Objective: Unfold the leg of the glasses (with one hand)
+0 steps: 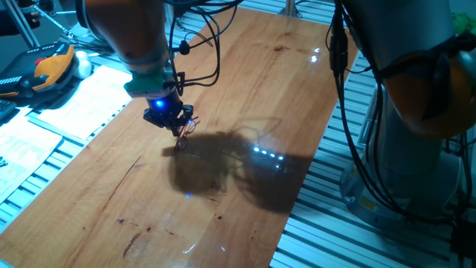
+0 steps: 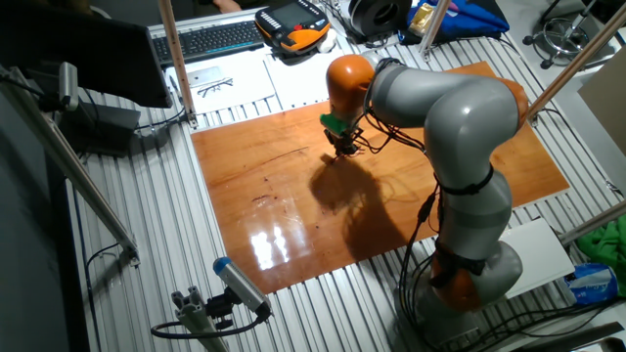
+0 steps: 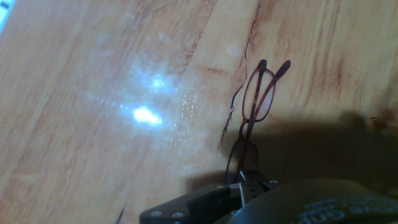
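The glasses (image 3: 257, 98) are thin reddish-brown wire spectacles. In the hand view they stick out from my gripper (image 3: 249, 182) over the wooden table (image 3: 93, 124), with one lens end lost between the fingers. A thin crack in the table shows to their left. In one fixed view my black gripper (image 1: 177, 122), with its blue light, points down at the table's left-middle, and the glasses (image 1: 186, 131) dangle from it with their low tip near the wood. The gripper (image 2: 342, 145) is shut on the glasses. In the other fixed view they are too small to make out.
The wooden table (image 1: 245, 89) lies on a slatted aluminium bench. Paper sheets (image 1: 82, 100) and an orange-black pendant (image 1: 44, 71) lie off its left edge. A keyboard (image 2: 210, 39) sits behind. The arm's grey base (image 2: 469, 264) stands at the table's right.
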Motion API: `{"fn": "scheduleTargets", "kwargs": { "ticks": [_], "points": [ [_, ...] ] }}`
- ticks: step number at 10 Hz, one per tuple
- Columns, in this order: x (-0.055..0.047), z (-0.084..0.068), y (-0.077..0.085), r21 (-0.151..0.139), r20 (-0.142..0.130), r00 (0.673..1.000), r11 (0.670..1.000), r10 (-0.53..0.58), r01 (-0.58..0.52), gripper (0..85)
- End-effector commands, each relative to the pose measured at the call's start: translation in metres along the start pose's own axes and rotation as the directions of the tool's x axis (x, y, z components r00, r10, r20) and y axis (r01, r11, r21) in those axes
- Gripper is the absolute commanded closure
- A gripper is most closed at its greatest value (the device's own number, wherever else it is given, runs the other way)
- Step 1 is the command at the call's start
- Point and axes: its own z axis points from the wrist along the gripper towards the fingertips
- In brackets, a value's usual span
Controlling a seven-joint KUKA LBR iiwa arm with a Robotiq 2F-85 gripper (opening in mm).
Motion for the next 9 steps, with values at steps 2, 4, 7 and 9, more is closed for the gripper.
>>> {"fn": "scheduleTargets", "kwargs": {
  "ticks": [2, 4, 7, 9],
  "points": [
    [-0.002, 0.004, 0.001, -0.005, 0.003, 1.0, 1.0, -0.001, 0.001, 85.0],
    [-0.001, 0.008, 0.001, -0.005, 0.031, 0.999, 1.0, 0.013, -0.013, 85.0],
    [0.001, 0.013, 0.002, -0.013, 0.042, 0.998, 0.999, 0.045, -0.045, 85.0],
    [0.001, 0.022, 0.004, -0.019, 0.067, 0.996, 0.998, 0.055, -0.054, 85.0]
  ]
}}
